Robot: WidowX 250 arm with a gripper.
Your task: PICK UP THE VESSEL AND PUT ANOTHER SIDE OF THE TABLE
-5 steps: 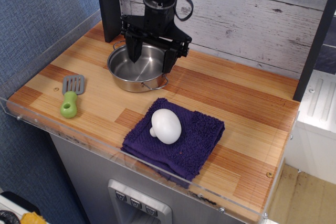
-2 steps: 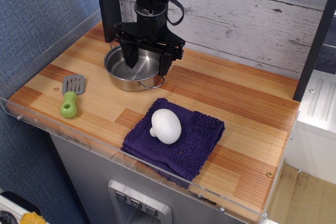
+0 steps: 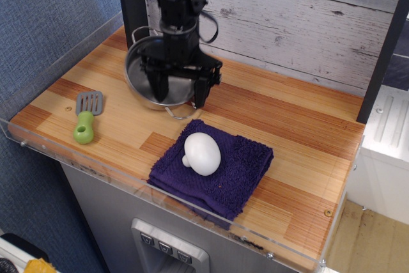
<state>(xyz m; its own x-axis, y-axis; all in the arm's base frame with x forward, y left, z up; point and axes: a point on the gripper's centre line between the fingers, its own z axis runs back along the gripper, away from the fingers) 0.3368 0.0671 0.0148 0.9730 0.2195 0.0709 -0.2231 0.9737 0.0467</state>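
Observation:
The vessel [image 3: 142, 68] is a shiny steel pot with two wire loop handles, at the back left of the wooden table [image 3: 287, 119]. It now sits tilted, with its far side raised and one handle up near the black post. My gripper [image 3: 179, 99] has come down over the pot's near right rim. One finger is inside the bowl and the other is outside the rim, by the near handle. The jaws stand apart, and I see no grip on the rim.
A grey-and-green spatula [image 3: 86, 119] lies at the front left. A white mushroom [image 3: 202, 153] rests on a purple cloth [image 3: 246, 164] at the front middle. A clear acrylic rim [image 3: 96, 161] edges the table. A black post [image 3: 131, 4] stands behind the pot.
My gripper has moved down and slightly left onto the pot's near right rim. The pot has shifted left and tipped, so its far side is now raised.

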